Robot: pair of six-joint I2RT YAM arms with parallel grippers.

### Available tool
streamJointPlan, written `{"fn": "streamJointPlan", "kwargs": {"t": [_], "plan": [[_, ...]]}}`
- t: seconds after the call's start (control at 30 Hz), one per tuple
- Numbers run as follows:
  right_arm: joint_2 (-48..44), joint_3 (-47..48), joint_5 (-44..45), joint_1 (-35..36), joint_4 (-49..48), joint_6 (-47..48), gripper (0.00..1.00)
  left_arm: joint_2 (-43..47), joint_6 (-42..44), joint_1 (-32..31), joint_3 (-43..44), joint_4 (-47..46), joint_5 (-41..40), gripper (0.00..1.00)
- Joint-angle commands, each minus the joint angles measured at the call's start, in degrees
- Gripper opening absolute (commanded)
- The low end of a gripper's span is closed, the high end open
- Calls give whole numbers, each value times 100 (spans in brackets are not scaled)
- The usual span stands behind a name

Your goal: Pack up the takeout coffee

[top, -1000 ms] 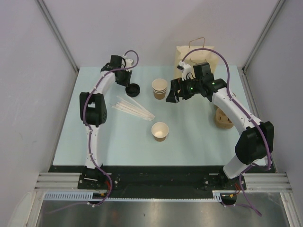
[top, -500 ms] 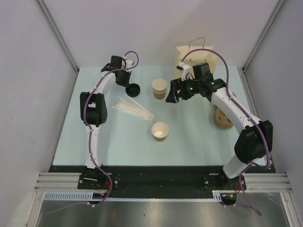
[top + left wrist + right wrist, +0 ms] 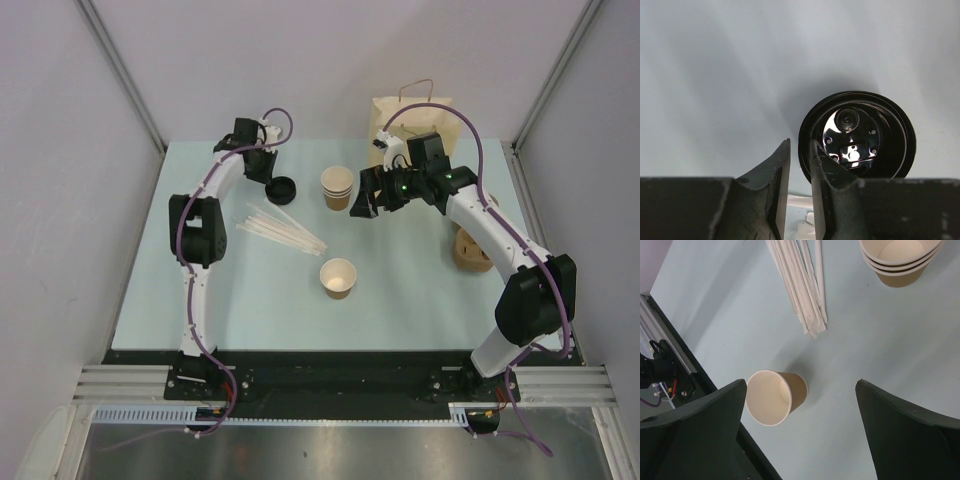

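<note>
Beneath the wide-spread right gripper [image 3: 800, 385], pale blue table [image 3: 855, 330]; left gripper [image 3: 800, 141] narrow at black lid [image 3: 890, 135] rim, grip unclear; white walls [image 3: 330, 50] around.

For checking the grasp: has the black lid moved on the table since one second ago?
No. The black lid keeps its place left of the stack of cups.

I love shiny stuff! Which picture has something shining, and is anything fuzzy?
Left wrist view: white glare glints inside the round black plastic lid, with a soft shadow beside it. Right wrist view: the right hand looks big and soft-edged; the lone brown paper cup is sharp.
</note>
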State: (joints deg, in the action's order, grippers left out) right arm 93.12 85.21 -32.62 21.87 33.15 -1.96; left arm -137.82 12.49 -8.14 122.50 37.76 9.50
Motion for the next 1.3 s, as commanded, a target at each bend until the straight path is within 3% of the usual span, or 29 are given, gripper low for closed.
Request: {"fn": "streamJointPlan", "kwargs": {"t": [0.0,0.47,0.73,1.27], "plan": [[31,242,-78,-25,-54,-68,97,-26,-10,-12,292,-49,-27,24],[66,242,-78,-33,-107,-94,96,-87,-19,-12,292,-40,-9,22],[83,250,-78,-33,-124,-121,96,-17,-45,-12,301,-32,0,1],[101,409,-104,-34,-63,-112,96,695,-230,-12,301,153,290,0]]}}
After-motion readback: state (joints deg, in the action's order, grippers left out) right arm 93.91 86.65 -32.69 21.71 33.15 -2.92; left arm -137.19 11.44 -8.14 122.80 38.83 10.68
